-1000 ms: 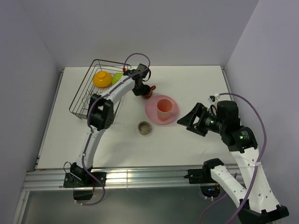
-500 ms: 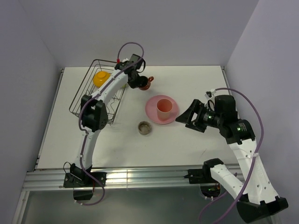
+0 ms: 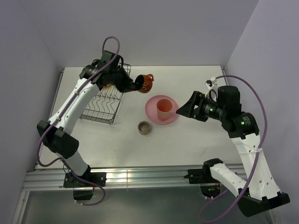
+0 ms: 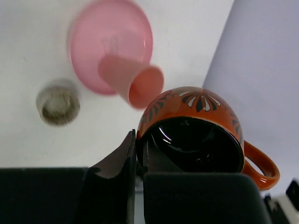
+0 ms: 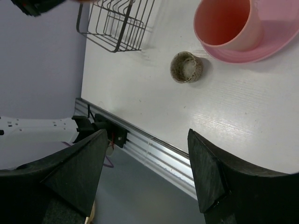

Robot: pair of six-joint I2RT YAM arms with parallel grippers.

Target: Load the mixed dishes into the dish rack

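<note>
My left gripper point(image 3: 138, 85) is shut on the rim of the dark red-brown mug point(image 3: 146, 83), one finger inside the cup, and holds it in the air just right of the dish rack point(image 3: 100, 105). The left wrist view shows the mug point(image 4: 191, 126) tipped, its handle at the right. Below it the pink tumbler point(image 4: 133, 81) stands on the pink plate point(image 4: 93, 37), with the small grey-brown dish point(image 4: 58, 102) beside them. My right gripper point(image 3: 184, 111) hangs open just right of the plate point(image 3: 152, 111), and it holds nothing point(image 5: 147, 172).
The small dish point(image 3: 145, 127) sits on the table in front of the plate. The right wrist view shows the tumbler point(image 5: 226, 23), the dish point(image 5: 187, 66), a corner of the rack point(image 5: 117, 23) and the table's metal front rail. Walls close in on three sides.
The left arm has swung its elbow out to the left, off the rack, lifting the mug high. The right gripper has risen a little and edged toward the plate.
</note>
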